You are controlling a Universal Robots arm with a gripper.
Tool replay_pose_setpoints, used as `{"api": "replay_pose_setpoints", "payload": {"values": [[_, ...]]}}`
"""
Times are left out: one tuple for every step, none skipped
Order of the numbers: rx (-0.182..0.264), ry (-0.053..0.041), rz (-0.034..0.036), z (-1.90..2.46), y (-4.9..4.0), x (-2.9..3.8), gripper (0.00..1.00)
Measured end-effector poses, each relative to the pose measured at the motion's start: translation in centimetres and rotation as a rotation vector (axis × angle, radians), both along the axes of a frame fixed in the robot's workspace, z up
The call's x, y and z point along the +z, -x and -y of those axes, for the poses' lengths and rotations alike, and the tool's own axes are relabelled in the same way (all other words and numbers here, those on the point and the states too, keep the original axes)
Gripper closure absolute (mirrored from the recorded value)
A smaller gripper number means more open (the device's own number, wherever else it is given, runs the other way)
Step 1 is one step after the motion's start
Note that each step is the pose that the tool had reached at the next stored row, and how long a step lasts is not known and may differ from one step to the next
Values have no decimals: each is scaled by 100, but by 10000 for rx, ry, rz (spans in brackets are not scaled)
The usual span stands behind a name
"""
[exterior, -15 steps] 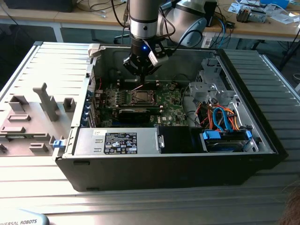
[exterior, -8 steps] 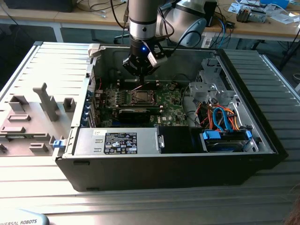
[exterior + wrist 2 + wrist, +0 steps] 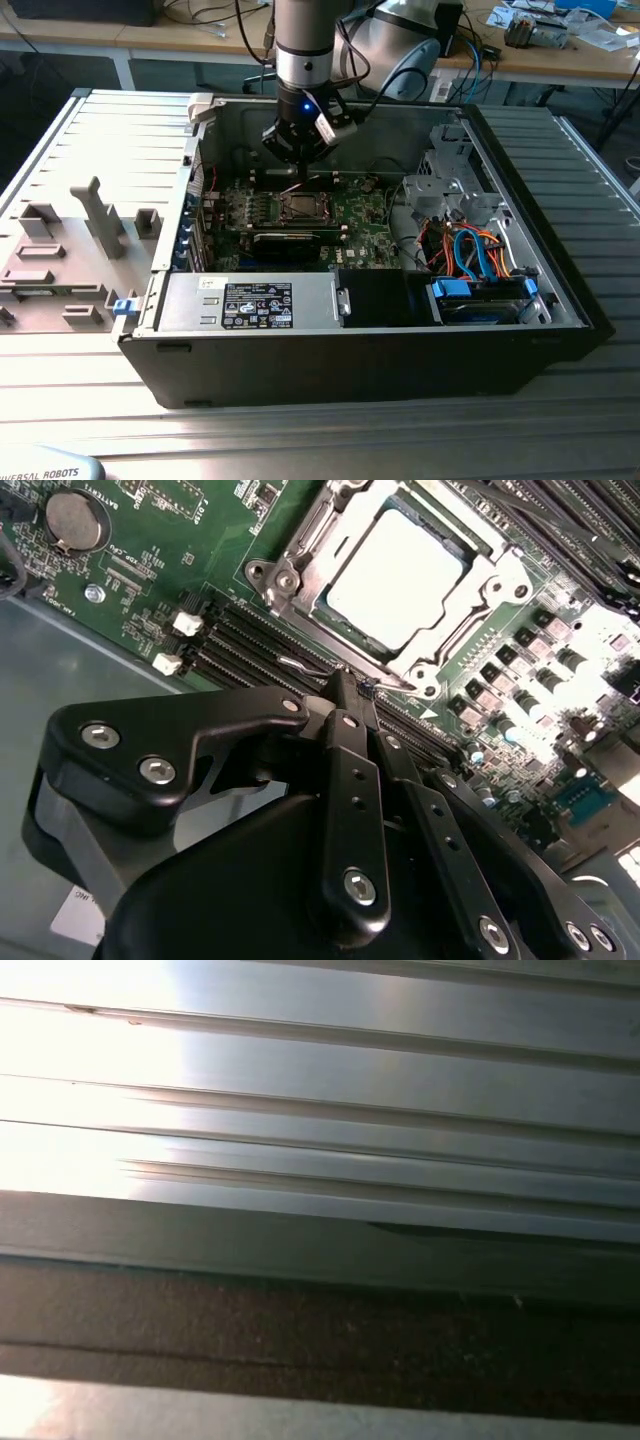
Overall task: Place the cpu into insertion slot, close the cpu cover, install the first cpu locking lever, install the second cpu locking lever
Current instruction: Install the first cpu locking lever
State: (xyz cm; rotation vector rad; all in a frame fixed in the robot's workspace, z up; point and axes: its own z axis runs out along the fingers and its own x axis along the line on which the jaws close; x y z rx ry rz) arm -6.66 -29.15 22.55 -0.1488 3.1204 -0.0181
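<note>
The black pincer (image 3: 358,692) hangs from the grey arm inside the open black computer case (image 3: 560,300), its fingers (image 3: 345,770) pressed together into a narrow point with nothing seen between them. In the second wrist view that point rests at the edge of the socket, touching or just above a thin wire-like metal locking lever (image 3: 305,666) that runs along the socket's side beside the dark memory slots; whether contact is made cannot be told.

Just beyond the fingertips lies the cpu (image 3: 397,577), a small flat square chip with a dull silvery-grey top, seated flat in the socket. The cpu cover (image 3: 490,585), a thin silvery metal frame plate with a square window, lies down around the chip, which shows through the window.

The socket sits on the green motherboard (image 3: 150,540); a round silver coin cell (image 3: 75,518) stands on that board well apart from the socket. In the exterior view the pincer (image 3: 300,172) is just above the socket, and the cpu (image 3: 298,208) shows as a pale square near the board's middle.

Nearer the exterior camera than the socket are a long black graphics card (image 3: 290,243) and a grey label-covered power supply box (image 3: 250,303). On the exterior view's right of the socket are orange and blue cables (image 3: 475,250). The case stands on a ribbed grey metal worktop (image 3: 110,130), which carries grey plastic fixtures (image 3: 100,215) on the exterior view's left of the case.
</note>
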Motion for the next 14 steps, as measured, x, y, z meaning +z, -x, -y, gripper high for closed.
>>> {"api": "replay_pose_setpoints", "payload": {"values": [[33, -1, 1, 0, 0, -9, 89], [75, 0, -1, 0, 0, -22, 89], [98, 1, -1, 0, 0, -30, 89], [120, 1, -1, 0, 0, -39, 89], [140, 1, 0, 0, 0, -45, 89], [157, 1, -1, 0, 0, -49, 89], [177, 1, -1, 0, 0, -56, 89], [182, 1, -1, 0, 0, -59, 89], [185, 1, -1, 0, -1, -61, 89], [189, 1, -1, 0, -2, -64, 89], [194, 1, -1, 0, -4, -66, 89], [196, 1, -1, 0, -6, -69, 89], [197, 1, -1, 0, -9, -71, 89], [197, 2, -1, 0, -11, -73, 89]]}}
